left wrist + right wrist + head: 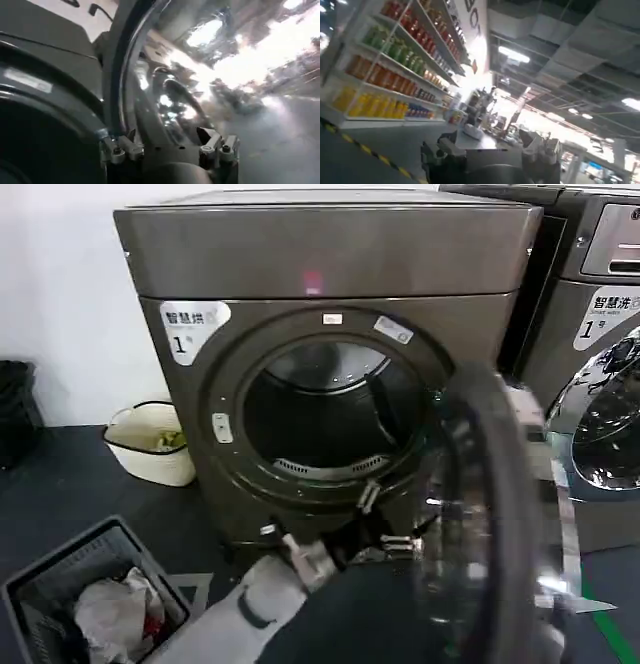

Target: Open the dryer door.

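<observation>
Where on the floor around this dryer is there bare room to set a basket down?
Bare dark floor lies between the cream tub and the grey laundry basket, left of the dryer. In front is crowded: the open dryer door swings out there, with the left gripper beside its lower edge.

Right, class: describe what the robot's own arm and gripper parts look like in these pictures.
In the head view, the left arm has a pale grey shell with a dark band, ending in a silver metal bracket. The left gripper and right gripper have dark bodies and silver-grey bolted metal jaws.
</observation>
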